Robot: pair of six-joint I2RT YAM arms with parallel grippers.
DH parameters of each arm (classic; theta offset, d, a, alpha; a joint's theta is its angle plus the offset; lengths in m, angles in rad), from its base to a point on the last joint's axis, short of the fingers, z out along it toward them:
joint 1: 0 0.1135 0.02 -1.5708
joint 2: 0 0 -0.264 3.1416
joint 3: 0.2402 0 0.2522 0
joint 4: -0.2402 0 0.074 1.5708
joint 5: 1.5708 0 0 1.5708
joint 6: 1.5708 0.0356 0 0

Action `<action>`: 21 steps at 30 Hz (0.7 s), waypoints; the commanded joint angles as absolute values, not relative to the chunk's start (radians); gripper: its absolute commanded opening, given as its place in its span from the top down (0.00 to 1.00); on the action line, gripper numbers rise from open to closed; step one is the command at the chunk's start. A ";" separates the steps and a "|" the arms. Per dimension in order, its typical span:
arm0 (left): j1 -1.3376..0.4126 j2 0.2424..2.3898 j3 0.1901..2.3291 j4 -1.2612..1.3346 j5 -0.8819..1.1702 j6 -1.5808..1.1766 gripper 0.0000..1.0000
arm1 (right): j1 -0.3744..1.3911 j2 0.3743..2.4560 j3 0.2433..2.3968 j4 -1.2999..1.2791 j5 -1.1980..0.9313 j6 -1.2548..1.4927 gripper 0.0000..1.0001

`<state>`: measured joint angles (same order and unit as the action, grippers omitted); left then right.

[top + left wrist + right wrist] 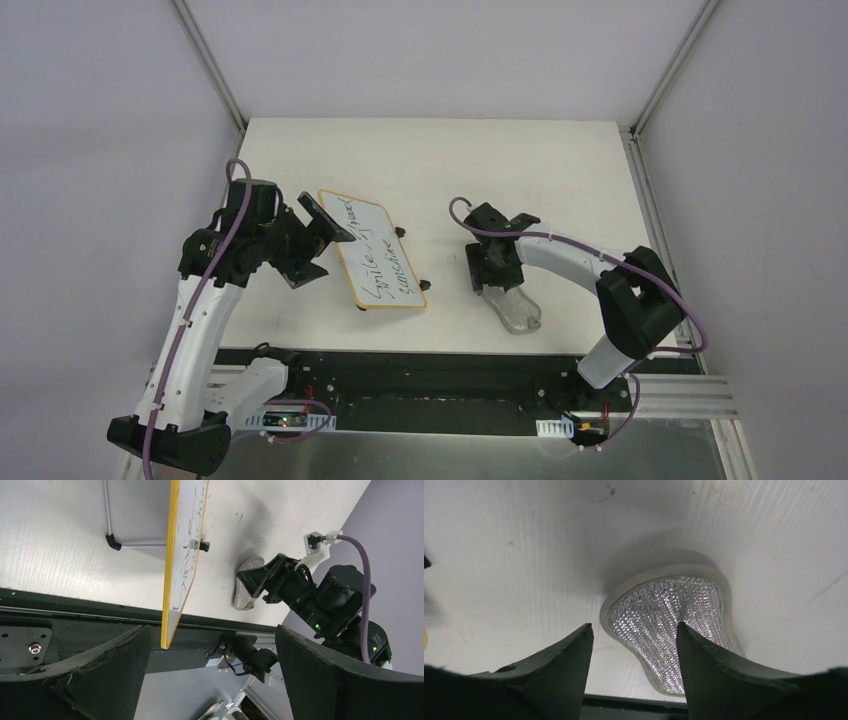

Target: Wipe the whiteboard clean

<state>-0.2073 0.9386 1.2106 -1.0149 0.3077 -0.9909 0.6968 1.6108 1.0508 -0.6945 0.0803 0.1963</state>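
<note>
Left of the table's (520, 170) middle, at about 9 o'clock, stands the whiteboard (372, 252). Its long side runs from 11 o'clock to 5 o'clock, and black handwriting (385, 268) covers its white face. Two small black feet (424, 284) show along its 3 o'clock edge. In the left wrist view the board is seen almost edge-on, and behind it a thin wire leg (107, 510) ends in a black cap on the table.

The left gripper (318, 240) sits at the board's 10 o'clock corner. Its fingers (100, 675) are spread wide. The board's yellow-tan rim reaches down into the gap between them, close to one finger and well apart from the other. Whether that finger touches the rim cannot be told.

At about 4 o'clock from the table's middle, near the front edge, a grey pad (517, 308) lies flat, well apart from the board. It is an oblong with a narrow waist, a smooth grey rim and a glittering, finely ribbed top. The right gripper (493, 268) is at the pad's 11 o'clock end with its fingers (566, 670) parted. In the right wrist view the pad shows through the gap between them, and whether they touch it cannot be told. A purple cable (205, 290) runs along the left arm.
</note>
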 commanded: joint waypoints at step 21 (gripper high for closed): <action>-0.198 1.018 1.250 -1.070 0.313 -0.883 0.02 | 0.802 1.603 1.018 -0.602 0.378 0.231 0.29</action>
